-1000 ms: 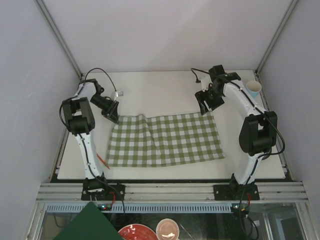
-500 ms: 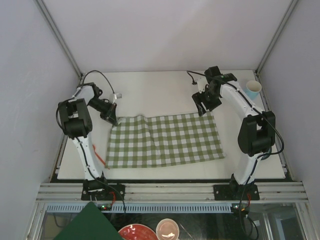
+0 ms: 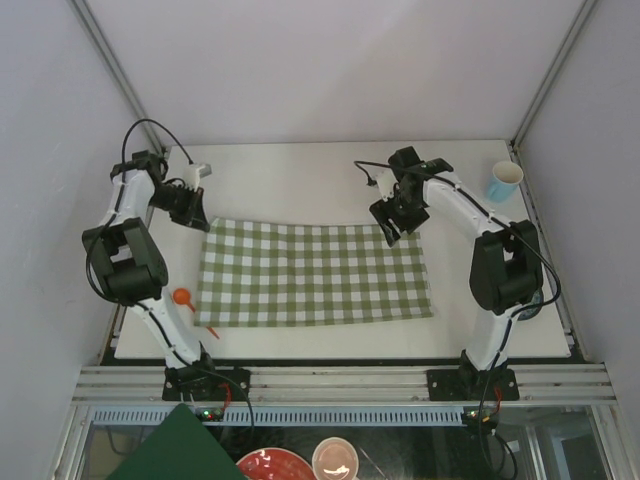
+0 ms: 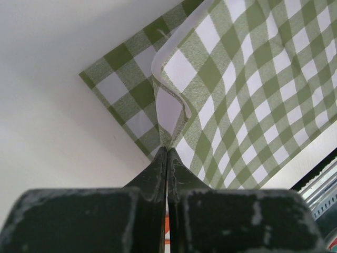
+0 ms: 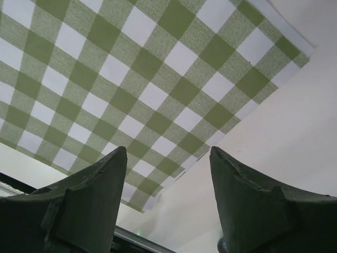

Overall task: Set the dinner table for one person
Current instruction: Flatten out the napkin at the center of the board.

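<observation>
The green-and-white checked cloth (image 3: 315, 272) lies spread flat on the off-white dinner table (image 3: 300, 180). My left gripper (image 3: 198, 213) is shut on the cloth's far left corner; in the left wrist view the closed jaws (image 4: 167, 148) pinch a raised fold of the cloth (image 4: 253, 79). My right gripper (image 3: 392, 228) is open and empty just above the cloth's far right corner. In the right wrist view its gripper (image 5: 168, 153) hangs over the edge of the cloth (image 5: 131, 68) and bare table (image 5: 274, 137).
A light blue cup (image 3: 507, 180) stands at the far right corner. An orange spoon (image 3: 182, 296) lies by the cloth's left edge. A red bowl (image 3: 268, 465), a pink bowl (image 3: 335, 458) and a dark green sheet (image 3: 180, 450) sit below the table's near edge.
My left gripper pulled the cloth's corner left and away; the cloth slid left and its crease flattened out. My right gripper moved left with it. The orange spoon came into view.
</observation>
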